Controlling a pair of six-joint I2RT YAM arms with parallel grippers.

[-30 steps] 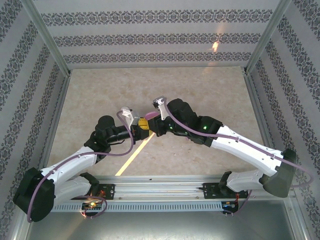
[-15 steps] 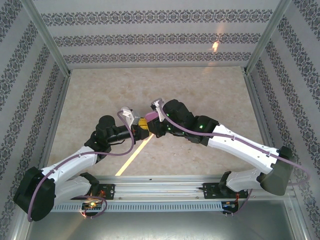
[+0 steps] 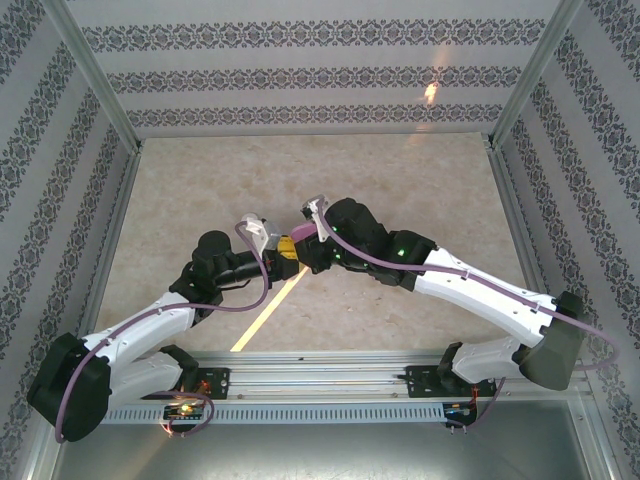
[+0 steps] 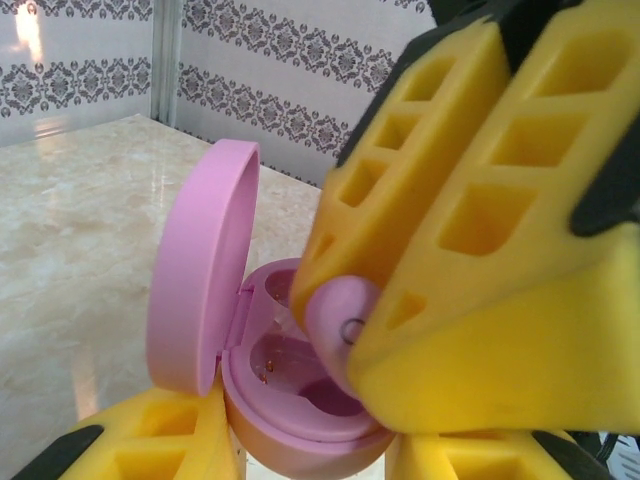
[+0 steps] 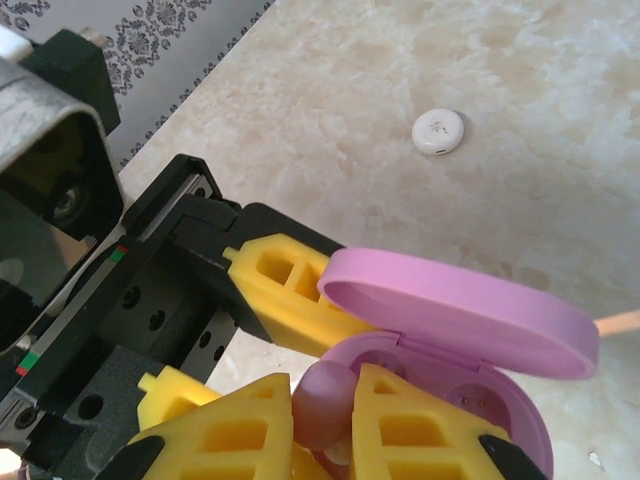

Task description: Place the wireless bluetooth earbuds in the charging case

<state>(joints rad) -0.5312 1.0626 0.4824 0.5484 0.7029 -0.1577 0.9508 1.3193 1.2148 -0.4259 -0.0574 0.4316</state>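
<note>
The purple charging case [image 4: 300,425] stands open, its lid [image 4: 200,280] hinged up to the left. My left gripper [image 4: 310,455] is shut on the case's base from both sides. My right gripper [image 5: 325,415] is shut on a purple earbud [image 5: 322,400], also seen as the purple earbud [image 4: 340,325] just over the rim of the case's near socket. That socket looks empty. In the top view the left gripper [image 3: 284,249] and right gripper [image 3: 304,246] meet at mid-table with the case [image 3: 303,232] between them. The other earbuds are out of view.
A small white round closed case [image 5: 438,131] lies on the marble table beyond the grippers. A yellow tape line [image 3: 268,310] runs diagonally toward the near edge. Patterned walls enclose the table on three sides.
The right arm has edged slightly left toward the left gripper, bringing the earbud closer over the case. The left arm has held still.
</note>
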